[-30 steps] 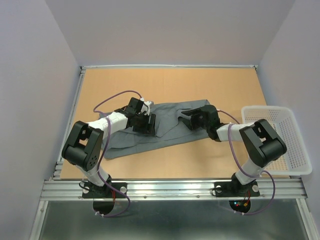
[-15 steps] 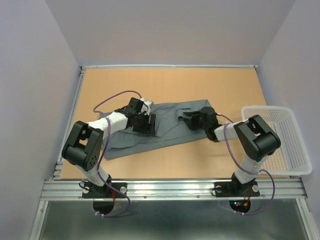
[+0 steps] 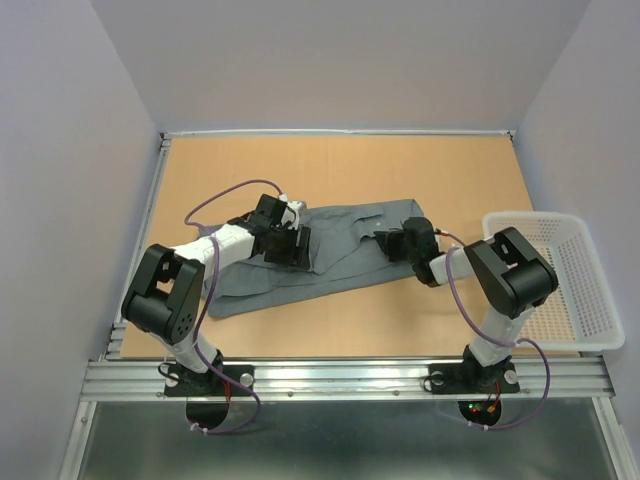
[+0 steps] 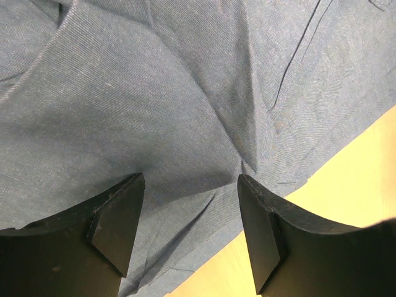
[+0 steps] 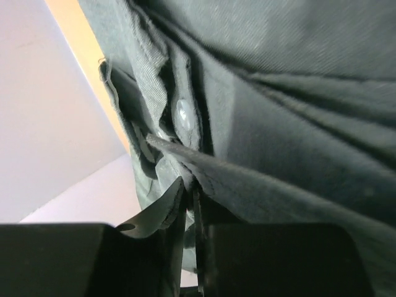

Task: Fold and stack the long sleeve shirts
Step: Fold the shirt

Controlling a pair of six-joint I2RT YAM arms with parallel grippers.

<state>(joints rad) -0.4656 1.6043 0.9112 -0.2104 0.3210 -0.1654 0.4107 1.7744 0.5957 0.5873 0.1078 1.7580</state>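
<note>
Now, from my remote station, I see the long sleeve shirt (image 3: 335,260) lying crumpled across the middle of the bench (image 3: 340,170), its long axis running from the near left toward the far right. My right end effector (image 3: 385,238) sits at the shirt's right end, fingers pressed together and pinching a raised edge of grey cloth just beside a small pale button (image 5: 184,111). Nearly all of the garment stretches away to the left of that pinch, so I judge that any pull to spread or fold it must travel along that axis. My left end effector (image 3: 295,248) is low over the left-centre of the shirt with its fingers spread wide, nothing between them. Its wrist view shows only wrinkled cloth and a strip of bare bench beyond the hem, and I cannot tell whether its tips touch the fabric. The right arm is nearer the buttoned edge, the left nearer the shirt's bulk. The bench is smooth tan board, closed in by plain pale walls (image 3: 340,60), with a metal rail (image 3: 340,378) along the near edge. A white mesh basket (image 3: 530,216) stands at the right side, well apart from the shirt.
</note>
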